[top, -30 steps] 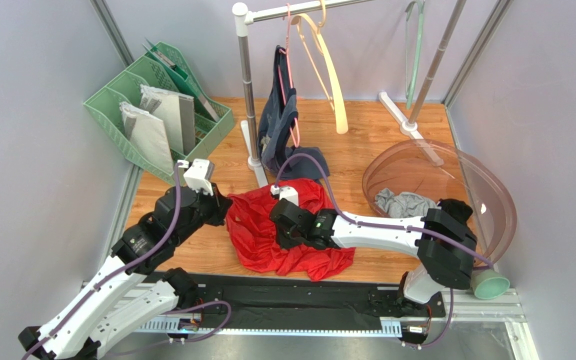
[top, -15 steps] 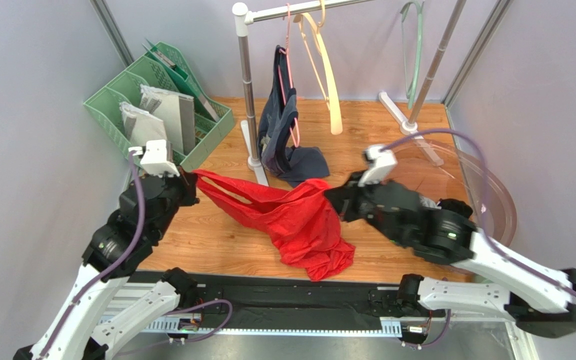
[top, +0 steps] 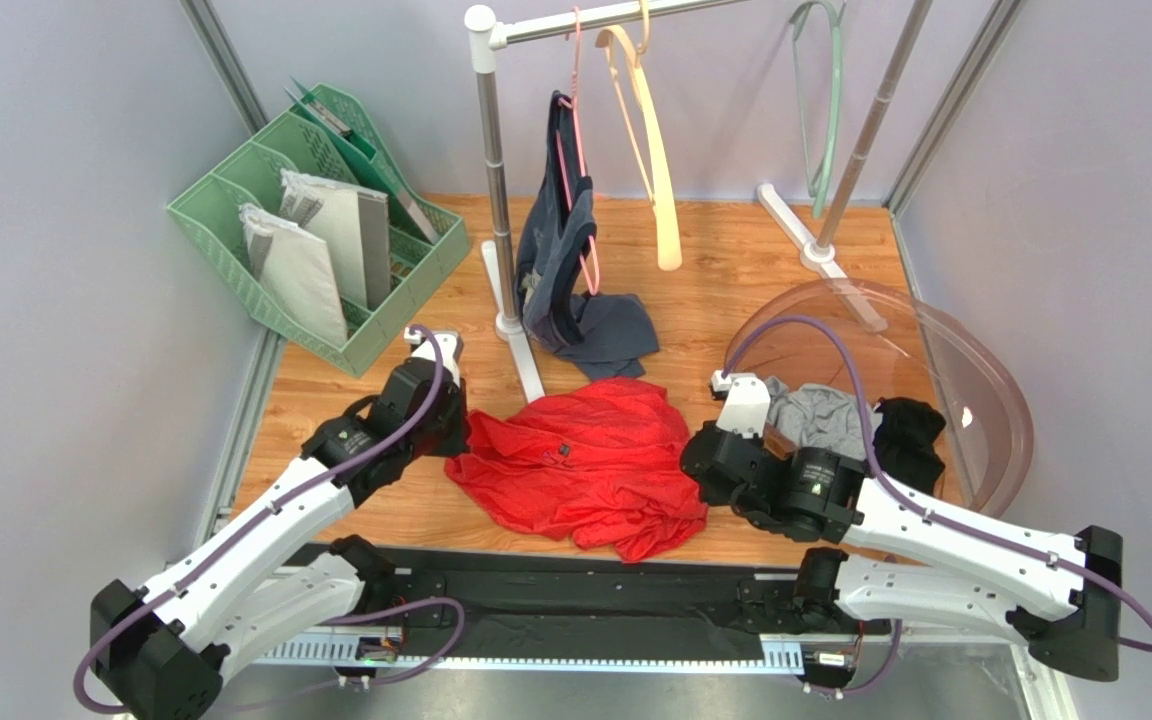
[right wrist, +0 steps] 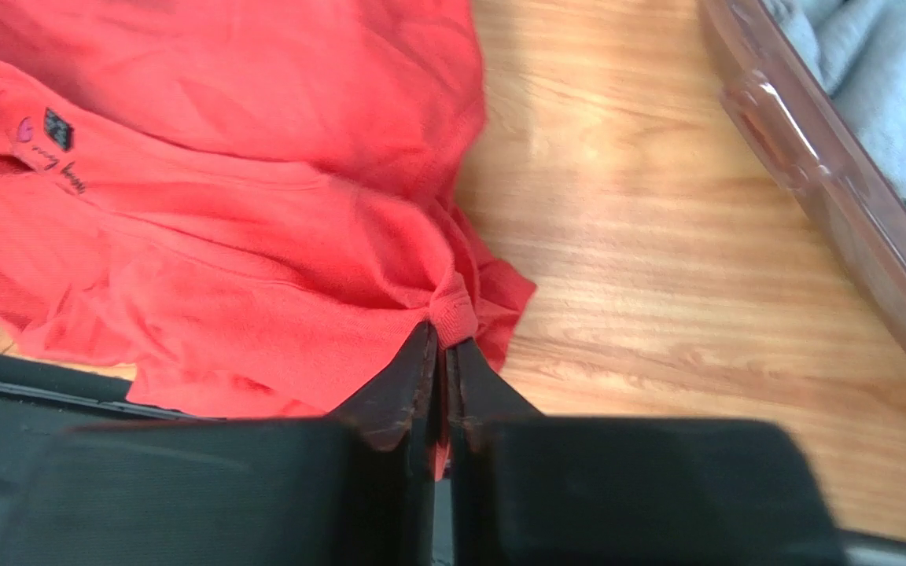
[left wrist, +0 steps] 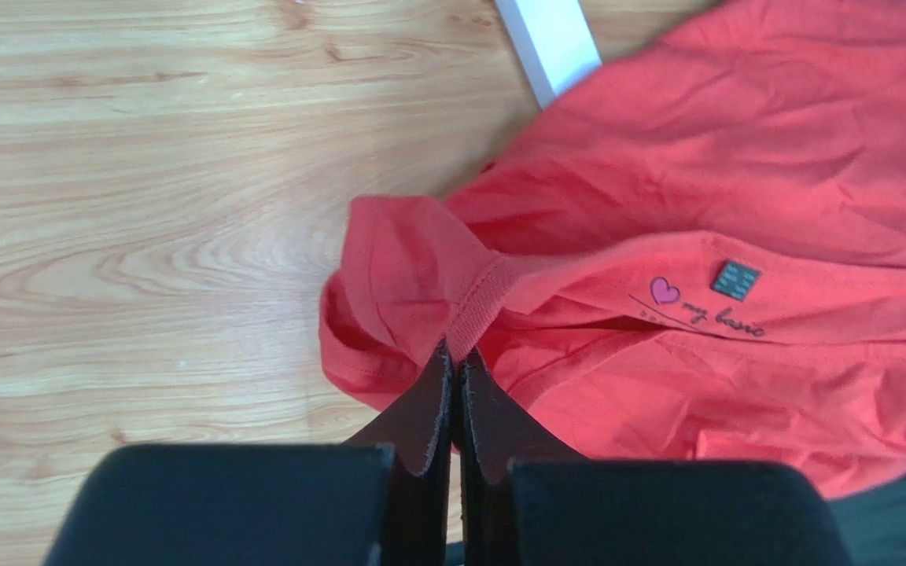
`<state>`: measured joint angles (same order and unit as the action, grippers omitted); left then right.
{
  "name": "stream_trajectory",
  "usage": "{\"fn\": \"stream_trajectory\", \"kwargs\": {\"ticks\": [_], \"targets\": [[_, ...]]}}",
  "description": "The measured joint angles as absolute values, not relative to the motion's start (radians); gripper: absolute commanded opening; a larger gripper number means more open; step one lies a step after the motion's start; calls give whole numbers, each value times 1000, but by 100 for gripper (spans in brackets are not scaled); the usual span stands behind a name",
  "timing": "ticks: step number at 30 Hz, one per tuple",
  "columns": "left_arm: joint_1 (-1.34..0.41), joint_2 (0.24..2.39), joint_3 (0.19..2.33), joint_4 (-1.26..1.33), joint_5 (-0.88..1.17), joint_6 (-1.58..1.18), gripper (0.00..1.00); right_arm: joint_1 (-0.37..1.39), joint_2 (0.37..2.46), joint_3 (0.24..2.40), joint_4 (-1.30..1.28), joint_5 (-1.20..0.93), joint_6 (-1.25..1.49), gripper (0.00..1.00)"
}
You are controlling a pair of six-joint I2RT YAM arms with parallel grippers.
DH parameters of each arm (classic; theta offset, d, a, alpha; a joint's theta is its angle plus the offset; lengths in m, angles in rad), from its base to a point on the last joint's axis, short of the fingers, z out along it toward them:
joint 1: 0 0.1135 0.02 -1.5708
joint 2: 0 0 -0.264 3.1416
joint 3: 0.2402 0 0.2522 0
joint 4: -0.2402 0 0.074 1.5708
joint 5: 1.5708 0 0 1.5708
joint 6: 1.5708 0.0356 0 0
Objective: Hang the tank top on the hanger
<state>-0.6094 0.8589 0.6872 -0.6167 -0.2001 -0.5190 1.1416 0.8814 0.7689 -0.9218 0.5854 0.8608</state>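
The tank top [top: 582, 468] lies crumpled on the wooden table [top: 732, 285] at the lower centre of the top view, spread between the 2 grippers. The left gripper [top: 452, 432] sits at the garment's left edge. In the left wrist view its jaws are pressed together on a stitched band of red fabric, which looks like a strap or armhole hem, though the folds make that hard to tell. To the right of that pinch, the inside neckline shows a printed heart and script label [left wrist: 706, 309]. The white foot of the clothes rack [left wrist: 552, 47] crosses the upper part of that view, its end touching the top's upper edge.

The right gripper [top: 698, 468] is at the garment's right edge. In the right wrist view its jaws are closed on a bunched red hem, low over the wood.

The hanger [top: 650, 135] hangs from the rack's rail at the upper centre, well apart from the tank top. Just left of it, a thin pink hanger [top: 579, 143] carries a dark navy top [top: 567, 248] whose lower end pools on the table. A mint green hanger [top: 815, 83] hangs at the upper right.

A clear plastic basin [top: 973, 390] at the right holds a grey cloth [top: 820, 408]. A green file organizer [top: 319, 225] with papers stands at the upper left.
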Motion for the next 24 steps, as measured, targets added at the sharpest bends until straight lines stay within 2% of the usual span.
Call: {"fn": "stream_trajectory", "kwargs": {"ticks": [1,2,3,4,5,6,7,16,24], "targets": [[-612,866,687,-614,-183,-520,13,1140,881,768,-940,586,873,23],[-614,870,687,-605,-173,-520,29,1140,879,772,-952,590,882,52],[-614,876,687,-595,-161,-519,45,1140,878,780,-964,594,887,64],[-615,883,687,-585,-150,-521,68,1140,878,791,-974,596,894,75],[-615,889,687,-581,-140,-520,79,1139,878,813,-993,602,887,87],[-615,893,688,-580,-133,-518,83,1138,877,834,-1002,604,879,89],[-615,896,688,-581,-126,-524,98,1138,875,854,-1007,606,872,90],[-604,757,752,-638,-120,-514,99,1137,790,1080,-1080,606,742,93],[-428,744,812,-672,-20,-469,99,1137,754,1400,-1190,724,582,100]]}}
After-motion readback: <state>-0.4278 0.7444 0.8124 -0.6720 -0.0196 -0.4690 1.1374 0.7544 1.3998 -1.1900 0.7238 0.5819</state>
